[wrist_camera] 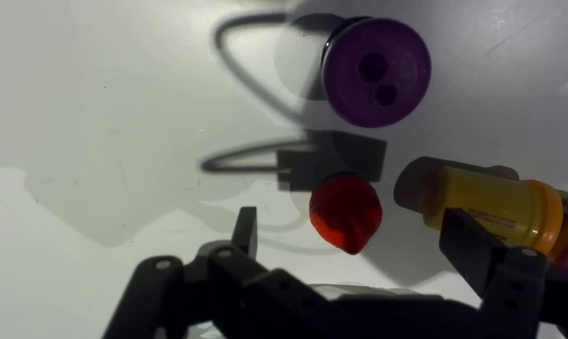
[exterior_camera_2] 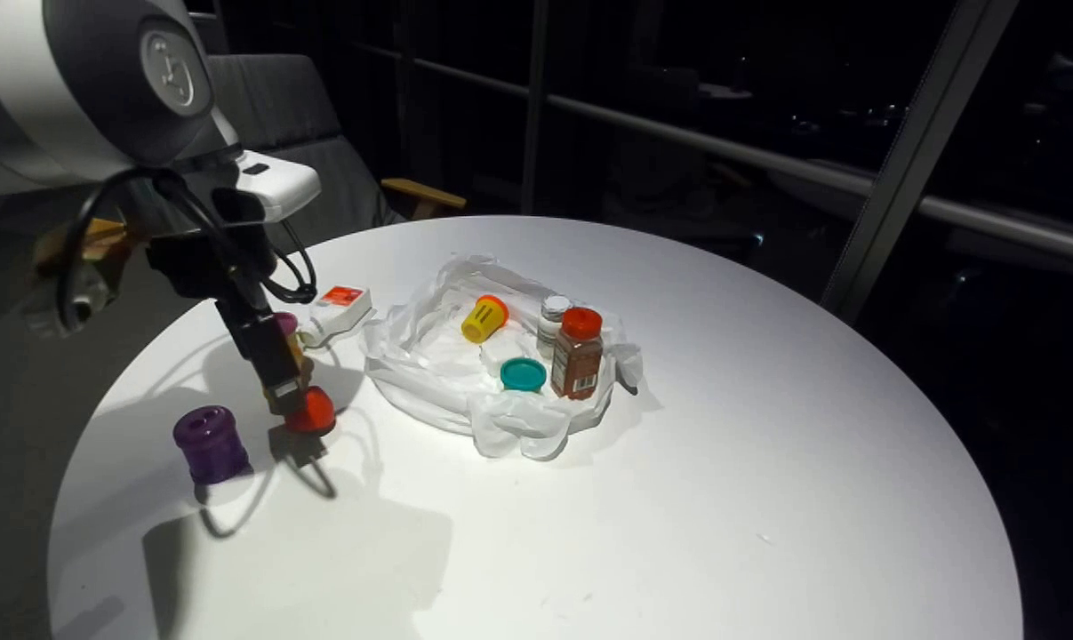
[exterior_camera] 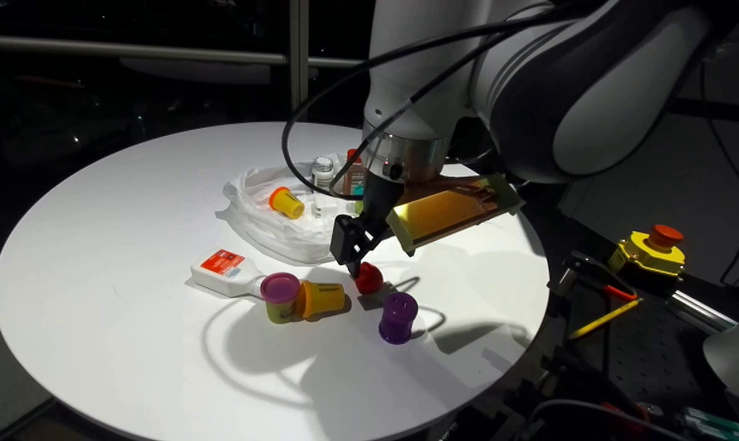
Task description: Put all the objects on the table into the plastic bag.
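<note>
Hand [wrist_camera: 348,220] spread wide beside a red strawberry [exterior_camera: 369,280]

The hand hangs low, jaws well apart and nothing in its grip — the strawberry sits just beside it on the surface [exterior_camera: 100,245], though whether they touch I can't tell. A purple cup [exterior_camera: 398,320] stands near the strawberry, closer to the surface's edge. A yellow tub [exterior_camera: 325,297] lies on its side by an upright purple-lidded tub [exterior_camera: 280,289], and a white bottle [exterior_camera: 216,278] with a red label lies flat, neck pointing their way. In from the edge, the whitish plastic bag [exterior_camera_2: 416,404] is spread out — and in it I see a second yellow tub [exterior_camera_2: 483,320], a white-capped bottle [exterior_camera_2: 551,331] and a red-capped bottle [exterior_camera_2: 579,360], both upright, a teal-lidded tub [exterior_camera_2: 523,375] and a small white thing [exterior_camera_2: 500,355], partly hidden.
</note>
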{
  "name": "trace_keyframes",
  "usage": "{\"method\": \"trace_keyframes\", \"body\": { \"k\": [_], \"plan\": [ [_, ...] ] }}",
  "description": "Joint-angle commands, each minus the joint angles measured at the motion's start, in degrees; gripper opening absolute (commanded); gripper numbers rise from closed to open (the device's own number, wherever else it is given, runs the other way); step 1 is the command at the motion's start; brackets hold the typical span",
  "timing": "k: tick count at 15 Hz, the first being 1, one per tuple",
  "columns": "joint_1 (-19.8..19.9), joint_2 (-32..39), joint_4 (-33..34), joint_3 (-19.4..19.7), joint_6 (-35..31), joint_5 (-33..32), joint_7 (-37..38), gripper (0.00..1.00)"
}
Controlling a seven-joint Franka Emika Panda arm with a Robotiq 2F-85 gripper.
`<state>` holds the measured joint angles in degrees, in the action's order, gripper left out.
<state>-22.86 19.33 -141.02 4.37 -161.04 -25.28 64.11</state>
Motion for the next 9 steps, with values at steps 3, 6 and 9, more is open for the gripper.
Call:
{"method": "trace_keyframes", "body": {
  "k": [3, 6, 9],
  "plan": [
    [1.18, 2.88, -0.4, 0.11, -6.25, -0.2, -0.68, 1.0],
    [1.66, 4.53, 0.28, 0.42, -8.32, -0.21, -0.55, 1.0],
    [2.72, 5.99, 0.91, 0.21, -9.5, 0.31, -1.07, 1.0]
  ]
}}
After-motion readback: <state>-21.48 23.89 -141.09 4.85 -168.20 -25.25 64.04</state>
